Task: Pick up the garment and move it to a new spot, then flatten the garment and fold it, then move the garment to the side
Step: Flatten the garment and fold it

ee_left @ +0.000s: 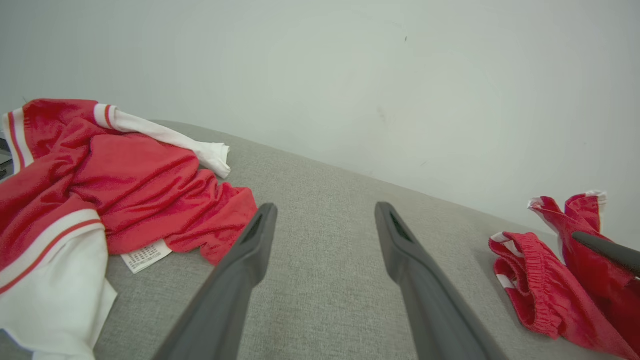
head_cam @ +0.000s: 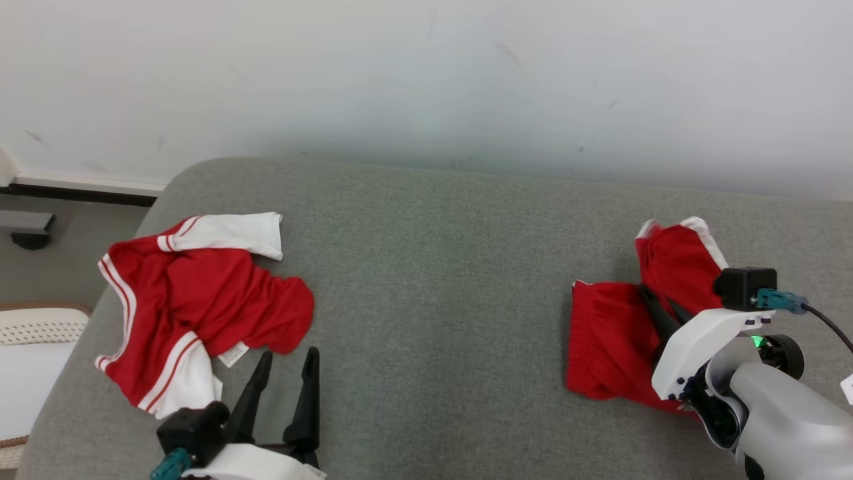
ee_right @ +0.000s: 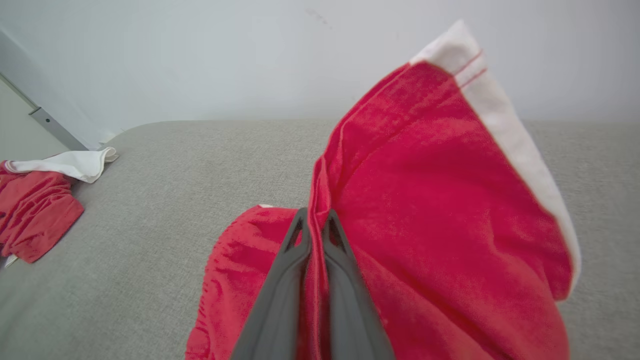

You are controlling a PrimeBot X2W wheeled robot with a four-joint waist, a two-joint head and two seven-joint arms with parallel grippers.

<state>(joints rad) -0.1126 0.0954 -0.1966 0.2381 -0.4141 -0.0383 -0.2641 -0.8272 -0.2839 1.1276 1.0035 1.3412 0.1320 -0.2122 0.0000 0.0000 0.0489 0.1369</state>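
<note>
Work surface: grey padded top (head_cam: 426, 267), set against a pale wall (head_cam: 426, 80).
Task item: red shorts (head_cam: 606, 340) with white trim, at the right end of the padding. They are bunched, with one leg raised off the surface and the rest of the cloth lying on it.
Right gripper (ee_right: 315, 215): fingers pressed together on a fold of the shorts. The right wrist view shows red cloth running up between the two tips.
Left gripper (head_cam: 289, 353): fingers spread wide with nothing between them, low over bare padding at the left end.
Other item: red-and-white jersey (head_cam: 213, 293), crumpled at the left end with a label showing. It lies just beside the left fingers and well apart from the shorts.
Step in hand: judged to be the fold — the held part is being laid over the rest of the shorts.
Done: the pick-up, the move to a new spot and the flattening, judging by the step in hand.
Outstanding: finish the fold, then move to the side.
Observation: the hold is a single pinch on a fold, so the held part will likely come down over the rest. The free hand takes no part in this.
</note>
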